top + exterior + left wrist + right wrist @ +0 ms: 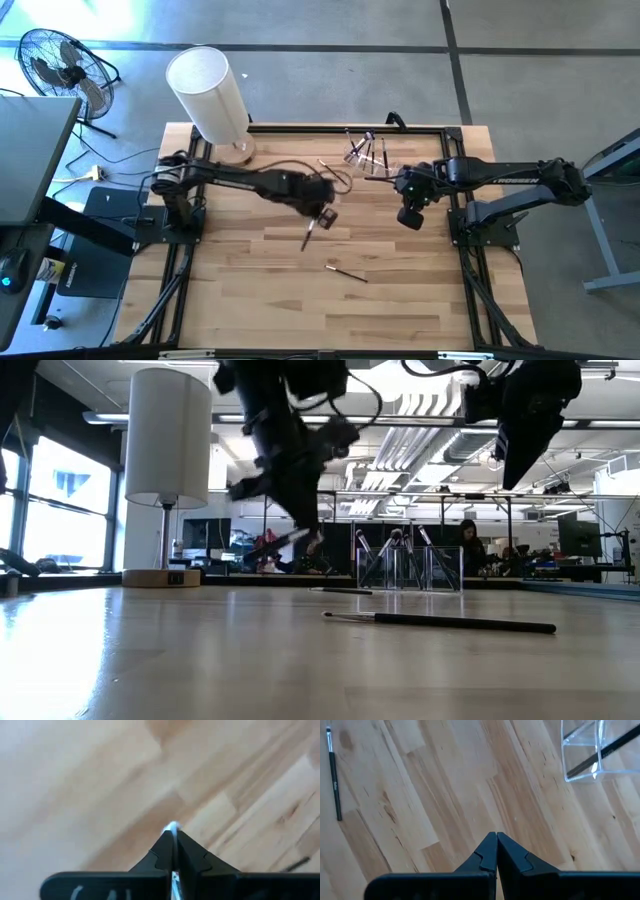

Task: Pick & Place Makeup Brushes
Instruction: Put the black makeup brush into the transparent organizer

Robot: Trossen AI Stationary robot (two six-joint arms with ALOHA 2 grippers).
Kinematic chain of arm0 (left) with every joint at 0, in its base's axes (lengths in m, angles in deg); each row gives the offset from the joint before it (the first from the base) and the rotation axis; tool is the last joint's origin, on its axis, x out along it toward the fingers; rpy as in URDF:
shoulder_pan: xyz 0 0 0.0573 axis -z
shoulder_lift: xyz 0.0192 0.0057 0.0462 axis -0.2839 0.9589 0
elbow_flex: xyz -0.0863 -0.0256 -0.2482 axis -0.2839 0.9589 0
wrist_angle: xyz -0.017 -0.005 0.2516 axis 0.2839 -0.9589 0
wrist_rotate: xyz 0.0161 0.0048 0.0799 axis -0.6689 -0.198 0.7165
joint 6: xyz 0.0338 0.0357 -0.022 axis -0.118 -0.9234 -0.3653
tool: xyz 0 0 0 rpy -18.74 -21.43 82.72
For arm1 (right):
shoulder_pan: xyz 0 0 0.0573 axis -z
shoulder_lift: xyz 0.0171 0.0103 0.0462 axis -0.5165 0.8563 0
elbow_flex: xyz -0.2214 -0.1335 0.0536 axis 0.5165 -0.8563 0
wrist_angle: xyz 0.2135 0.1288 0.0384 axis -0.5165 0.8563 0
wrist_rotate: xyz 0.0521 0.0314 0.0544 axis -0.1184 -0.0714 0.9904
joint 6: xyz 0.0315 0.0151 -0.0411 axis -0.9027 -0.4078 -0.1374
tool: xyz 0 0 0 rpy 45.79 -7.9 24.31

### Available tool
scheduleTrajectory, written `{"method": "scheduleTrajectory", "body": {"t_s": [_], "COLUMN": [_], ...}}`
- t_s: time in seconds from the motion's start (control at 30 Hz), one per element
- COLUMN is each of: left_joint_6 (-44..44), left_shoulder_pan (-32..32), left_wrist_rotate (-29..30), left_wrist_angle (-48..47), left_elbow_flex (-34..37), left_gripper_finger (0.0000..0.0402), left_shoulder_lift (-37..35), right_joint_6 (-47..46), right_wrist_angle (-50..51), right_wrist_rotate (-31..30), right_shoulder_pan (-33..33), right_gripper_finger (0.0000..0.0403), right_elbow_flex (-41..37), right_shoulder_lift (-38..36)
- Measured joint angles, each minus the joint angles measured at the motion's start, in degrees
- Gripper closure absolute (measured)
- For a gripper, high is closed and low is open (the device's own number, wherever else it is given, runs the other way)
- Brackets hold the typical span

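My left gripper [323,214] hovers above the table's middle, shut on a thin dark makeup brush [308,238]. The brush also shows in the low view [287,539]. My right gripper [410,216] is shut and empty, raised right of centre [512,470]. One dark brush [348,271] lies flat on the table nearer the front and shows in the low view [450,622]. It also shows in the right wrist view [334,775]. A clear holder [368,152] at the far side has several brushes standing in it. My left gripper pinches the brush between its two fingers; a silvery part [172,827] shows at the fingertips. The fingers come from above, slanting down. The brush's free end [306,243] sticks out toward the table's near side. The brush hangs tilted, clear of the table.
A white-shaded lamp [212,95] stands at the table's far left corner. Another brush [340,590] lies on the table in front of the clear holder [410,567]. A fan [60,65] stands on the floor beyond the table's left edge. People sit in the room behind.
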State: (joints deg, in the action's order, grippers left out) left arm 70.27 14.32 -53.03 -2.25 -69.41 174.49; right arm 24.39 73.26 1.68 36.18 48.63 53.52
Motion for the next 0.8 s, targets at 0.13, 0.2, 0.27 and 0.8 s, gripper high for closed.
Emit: {"method": "scheduleTrajectory", "body": {"t_s": [0.13, 0.2, 0.27, 0.8], "left_joint_6": [-9.67, -16.22, -20.45, -37.17], "left_shoulder_pan": [-1.78, -3.33, -5.55, -23.64], "left_wrist_rotate": [7.43, 9.68, 9.55, -14.87], "left_wrist_angle": [2.10, 4.78, 7.91, 57.68], "left_elbow_flex": [-6.93, -9.58, -10.74, -1.17], "left_gripper_finger": [0.0399, 0.0399, 0.0400, 0.0401], "left_shoulder_lift": [-0.73, -1.69, -2.85, -0.57], "right_joint_6": [-3.03, -5.36, -8.86, -27.52], "right_wrist_angle": [-1.40, -4.62, -10.84, -50.09], "right_wrist_rotate": [-1.52, -3.82, -2.67, -14.96], "right_shoulder_pan": [-0.83, -2.12, -3.41, -12.96], "right_gripper_finger": [0.0402, 0.0403, 0.0403, 0.0403], "right_elbow_flex": [-1.28, -5.31, -11.26, -36.13], "right_shoulder_lift": [-0.04, -0.67, -1.27, -11.31]}}
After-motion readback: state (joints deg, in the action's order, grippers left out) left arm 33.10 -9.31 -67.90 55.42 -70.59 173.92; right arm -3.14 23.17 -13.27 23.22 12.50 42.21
